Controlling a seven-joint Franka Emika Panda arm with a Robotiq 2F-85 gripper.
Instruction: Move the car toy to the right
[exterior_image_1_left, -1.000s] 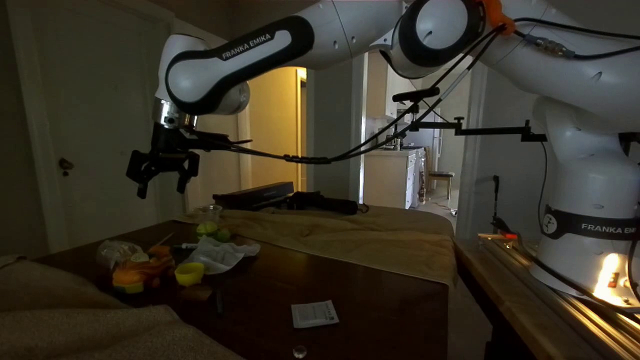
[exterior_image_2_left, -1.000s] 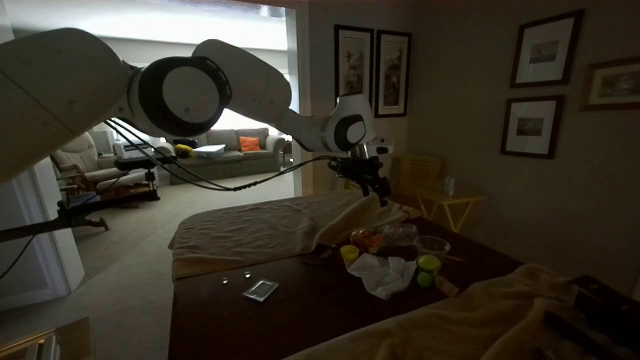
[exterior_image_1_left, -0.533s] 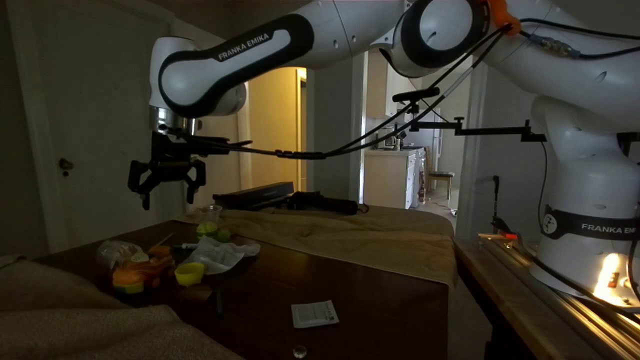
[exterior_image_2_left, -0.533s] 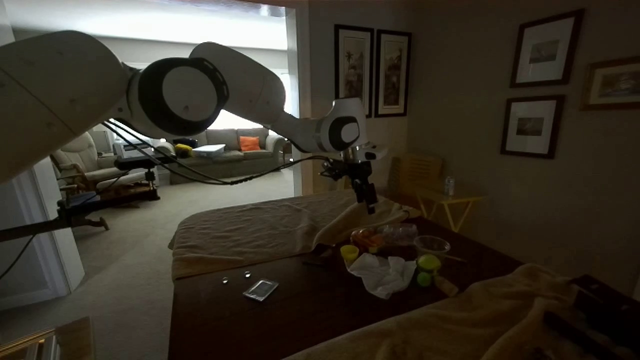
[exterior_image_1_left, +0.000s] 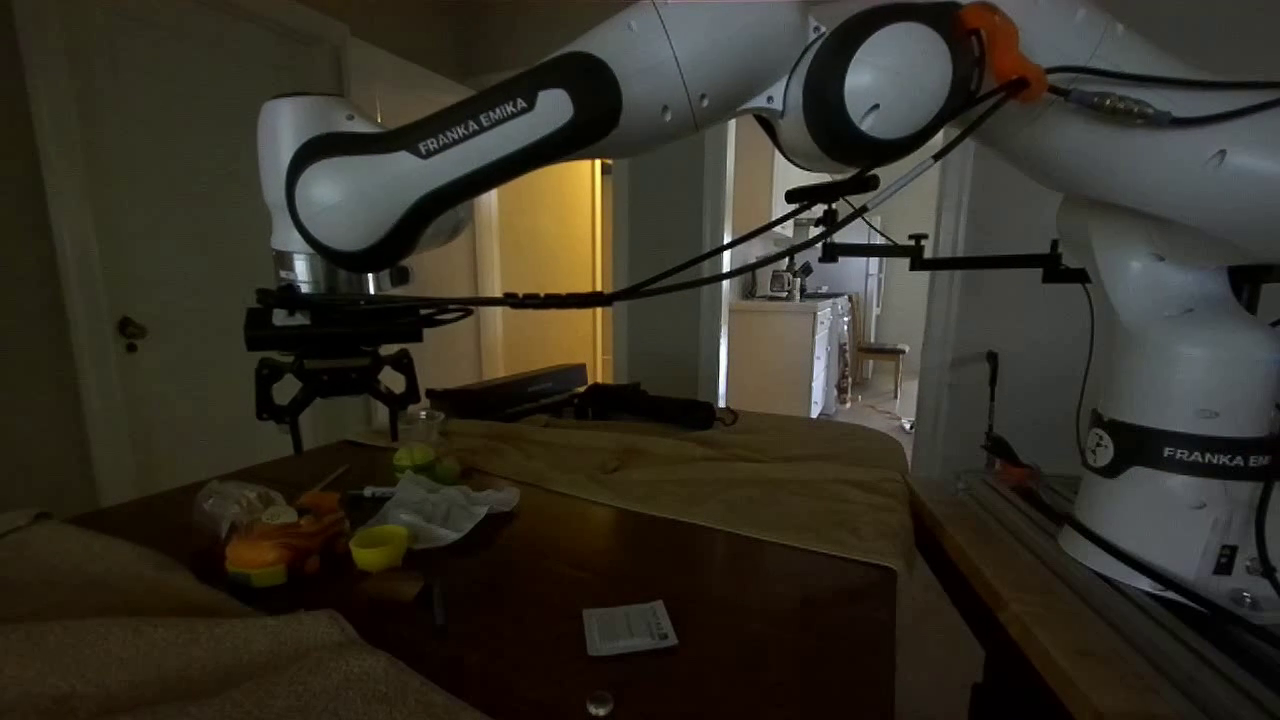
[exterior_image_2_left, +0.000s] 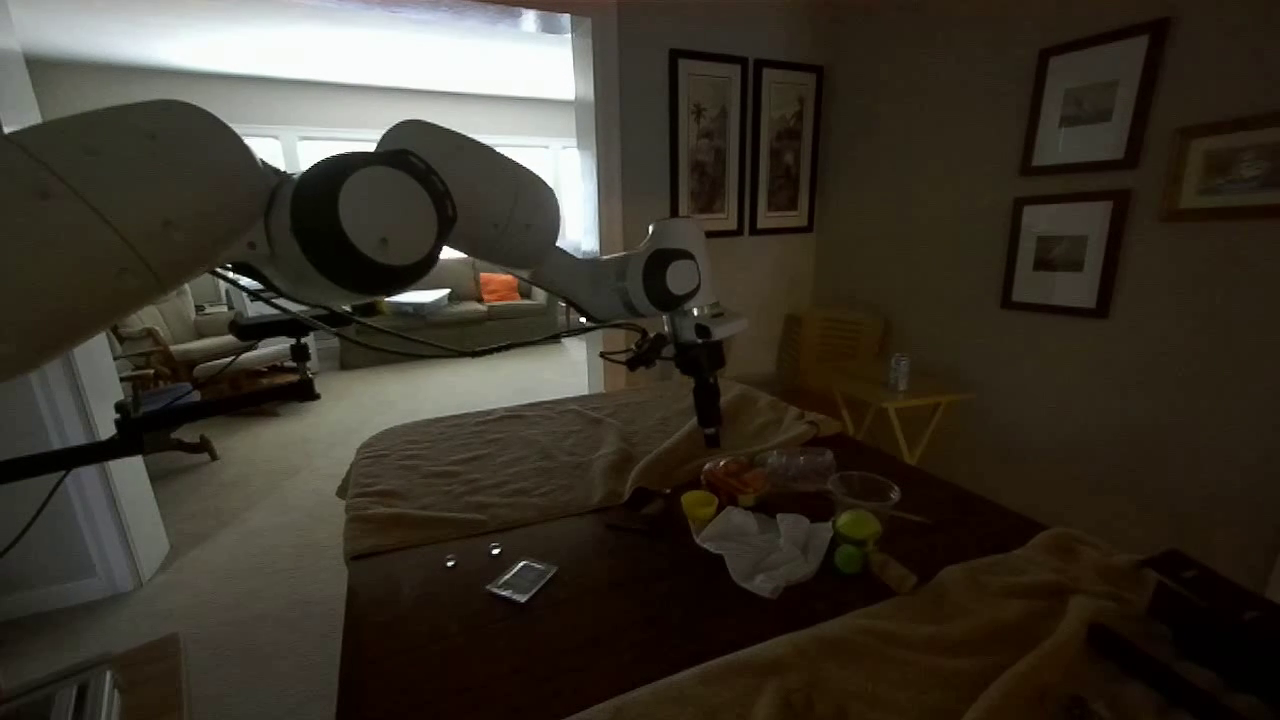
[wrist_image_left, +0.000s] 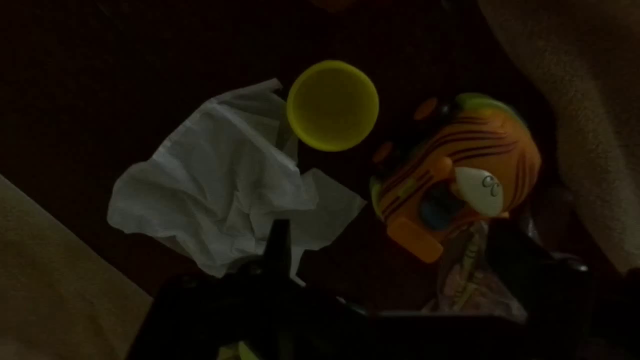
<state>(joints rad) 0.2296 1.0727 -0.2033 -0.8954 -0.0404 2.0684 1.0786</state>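
The car toy (wrist_image_left: 470, 145) is orange with dark stripes, a white piece and green edges. It sits on the dark table (exterior_image_2_left: 430, 640) and also shows in both exterior views (exterior_image_1_left: 290, 543) (exterior_image_2_left: 737, 482). My gripper (exterior_image_1_left: 345, 442) is open and empty, pointing down above the table beyond the toy. It also shows in an exterior view (exterior_image_2_left: 710, 438). In the wrist view, the gripper's fingers (wrist_image_left: 386, 225) are spread wide. The toy's lower part appears between and ahead of them, and the right finger overlaps the toy's lower edge in the picture.
A yellow cup (wrist_image_left: 332, 106) and crumpled white paper (wrist_image_left: 215, 175) lie beside the toy. A clear plastic bag or container (exterior_image_2_left: 800, 468) touches or nearly touches it. Green balls (exterior_image_2_left: 857, 530), a clear bowl (exterior_image_2_left: 865, 490), a sachet (exterior_image_1_left: 630, 628) and brown cloths (exterior_image_1_left: 700, 490) are also on the table.
My gripper has come down toward the table and turned, still pointing roughly down. Its fingers stay open. The car toy and the other objects have not moved.
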